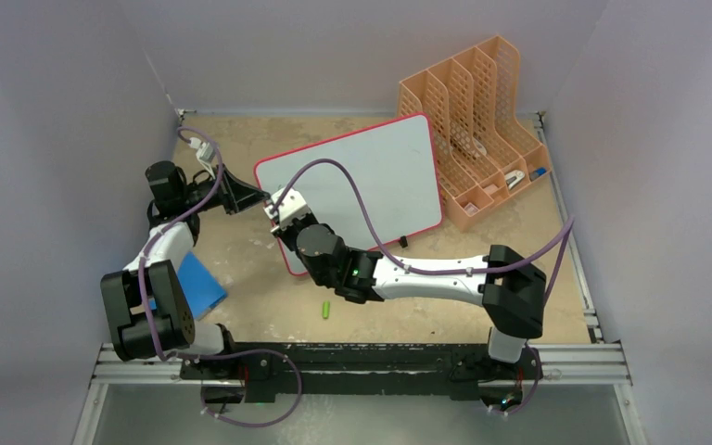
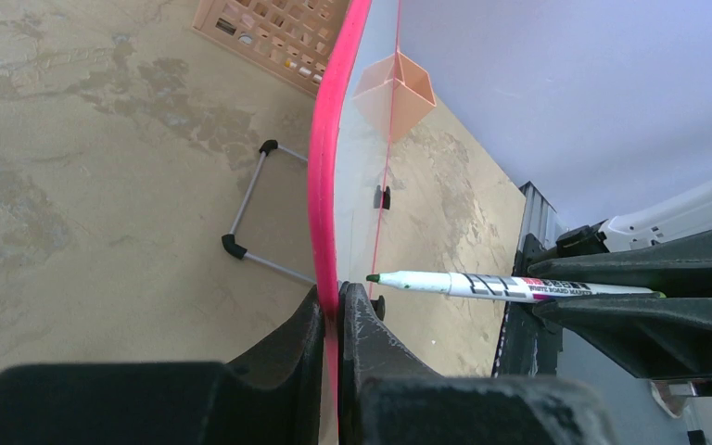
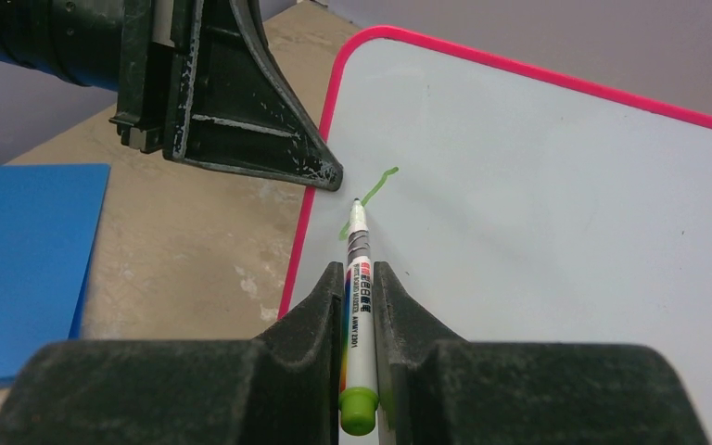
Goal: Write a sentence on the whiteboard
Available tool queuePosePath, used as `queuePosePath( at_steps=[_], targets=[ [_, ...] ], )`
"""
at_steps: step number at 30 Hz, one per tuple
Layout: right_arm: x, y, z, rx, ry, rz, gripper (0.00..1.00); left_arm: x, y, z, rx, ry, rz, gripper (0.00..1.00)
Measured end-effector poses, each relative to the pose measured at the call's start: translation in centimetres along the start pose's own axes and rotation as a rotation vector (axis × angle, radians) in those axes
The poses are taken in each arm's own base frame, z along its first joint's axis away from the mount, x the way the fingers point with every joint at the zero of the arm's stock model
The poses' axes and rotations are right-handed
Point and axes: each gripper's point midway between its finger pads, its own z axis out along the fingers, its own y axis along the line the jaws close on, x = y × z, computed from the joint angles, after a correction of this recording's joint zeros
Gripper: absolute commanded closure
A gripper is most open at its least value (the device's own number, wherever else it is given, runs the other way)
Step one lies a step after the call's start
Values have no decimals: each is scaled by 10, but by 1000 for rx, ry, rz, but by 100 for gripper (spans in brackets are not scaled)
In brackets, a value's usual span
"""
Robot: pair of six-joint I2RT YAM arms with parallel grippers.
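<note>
**Beige desk (image 1: 380, 306) between pale walls: board clamped, pen at its corner**

Top view: the large flat whiteboard (image 1: 371, 176), white with a thin pink-red rim, sits mid-desk just beside an orange plastic file rack (image 1: 477, 130). A blue pad (image 1: 199, 286) lies near the left arm. The left pincer (image 1: 258, 197) meets the board's left edge, with the right pincer (image 1: 276, 209) just beside it.

Left wrist view: the left pincer is closed tight on the pink rim. The board stands tilted on a thin wire stand (image 2: 250, 209).

Right wrist view: the right pincer is clamped on a white whiteboard marker (image 3: 360, 315). Its green tip is at the board's surface, by a short green stroke (image 3: 380, 185) near the rim.
</note>
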Motion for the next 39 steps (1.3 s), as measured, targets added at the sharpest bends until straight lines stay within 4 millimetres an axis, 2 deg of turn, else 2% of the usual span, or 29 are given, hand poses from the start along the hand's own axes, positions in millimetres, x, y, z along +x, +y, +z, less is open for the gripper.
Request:
queuePosePath(
  at_steps=[19, 39],
  targets=[
    [-4, -8, 0, 42, -10, 7, 100, 0, 0, 0, -1, 0, -1, 100],
    [-2, -7, 1, 43, -8, 6, 100, 0, 0, 0, -1, 0, -1, 100]
  ],
)
